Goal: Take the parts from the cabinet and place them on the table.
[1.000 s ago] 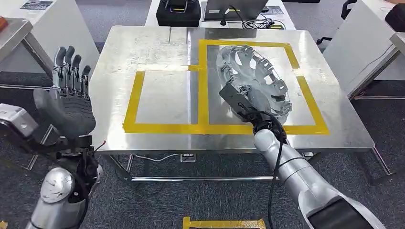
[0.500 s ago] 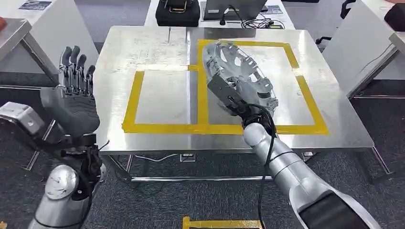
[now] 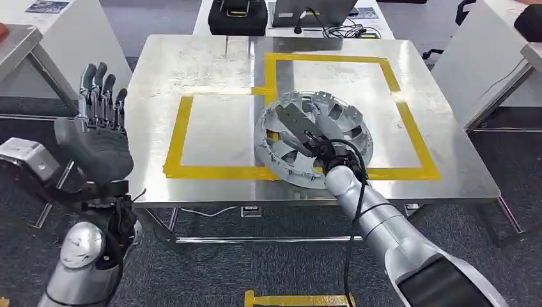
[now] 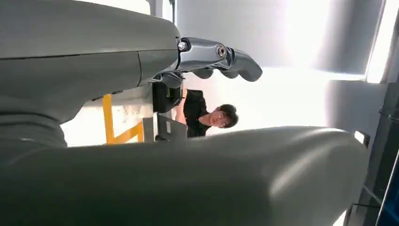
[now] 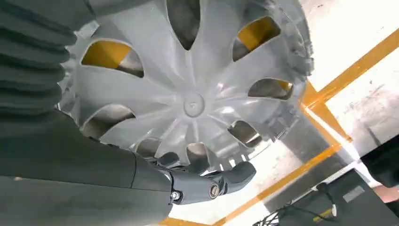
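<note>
**A:** From the head view, where does the job stand?

**B:** The right hand point(image 3: 305, 135) is open just above the silver wheel cover point(image 3: 313, 137), which looks flat, at the steel table point(image 3: 204, 70), near its front edge. The cover appears astride the yellow tape point(image 3: 182, 128), partly inside the larger marked rectangle. Whether its lower rim already touches the metal is hard to say from this angle. It is out of the cabinet and at the table, so the carry looks done; leaving it there with the hand clear is what remains (and any further parts, if the cabinet holds more).

**A:** And the left hand?

**B:** The left hand point(image 3: 96, 131) is raised beside the table's left edge, well apart from the cover, fingers pointing up, close together and slightly curled, holding nothing.

**A:** The left wrist view?

**B:** Close grey casing, with the left hand's fingertips point(image 4: 235, 59) curved over empty air. A person point(image 4: 207, 115) in dark clothes is at a far bench.

**A:** The right wrist view?

**B:** The cover's spoked face fills the frame, tape showing through its openings. The right hand's fingers reach over the rim, not gripping it. My reading: it is already flat, though I can't tell whether it is down on the metal; the job ends with it resting there and the hand clear.
</note>
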Controlling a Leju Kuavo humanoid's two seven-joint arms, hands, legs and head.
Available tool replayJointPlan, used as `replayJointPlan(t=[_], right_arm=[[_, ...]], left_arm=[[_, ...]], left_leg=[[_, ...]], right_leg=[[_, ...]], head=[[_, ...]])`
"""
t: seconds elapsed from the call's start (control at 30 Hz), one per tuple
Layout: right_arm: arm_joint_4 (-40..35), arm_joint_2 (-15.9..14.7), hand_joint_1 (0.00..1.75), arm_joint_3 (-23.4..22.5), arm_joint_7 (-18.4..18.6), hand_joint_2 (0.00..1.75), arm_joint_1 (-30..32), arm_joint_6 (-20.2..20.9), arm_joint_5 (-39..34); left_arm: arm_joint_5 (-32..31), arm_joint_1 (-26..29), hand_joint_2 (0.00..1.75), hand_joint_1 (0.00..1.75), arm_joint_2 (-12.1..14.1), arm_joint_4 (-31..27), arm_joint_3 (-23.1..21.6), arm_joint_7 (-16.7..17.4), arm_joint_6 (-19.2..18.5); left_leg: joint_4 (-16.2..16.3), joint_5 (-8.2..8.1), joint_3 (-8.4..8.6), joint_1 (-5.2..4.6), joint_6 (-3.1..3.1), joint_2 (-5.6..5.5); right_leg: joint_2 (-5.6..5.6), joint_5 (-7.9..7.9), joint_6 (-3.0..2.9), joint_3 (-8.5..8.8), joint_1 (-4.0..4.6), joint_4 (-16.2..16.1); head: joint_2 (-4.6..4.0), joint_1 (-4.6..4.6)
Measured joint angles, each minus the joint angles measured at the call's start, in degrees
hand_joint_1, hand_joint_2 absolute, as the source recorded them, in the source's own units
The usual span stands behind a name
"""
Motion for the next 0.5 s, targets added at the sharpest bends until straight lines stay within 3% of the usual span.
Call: replayJointPlan(t=[0.5], right_arm=[[0.0, 0.0, 0.00, 0.0, 0.1, 0.00, 0.0, 0.0, 0.0]], left_arm=[[0.0, 0.5, 0.00, 0.00, 0.0, -0.1, 0.0, 0.0, 0.0]], left_leg=[[0.0, 0.00, 0.00, 0.00, 0.00, 0.01]], right_leg=[[0.00, 0.00, 0.00, -0.01, 0.00, 0.0]], head=[[0.00, -0.04]])
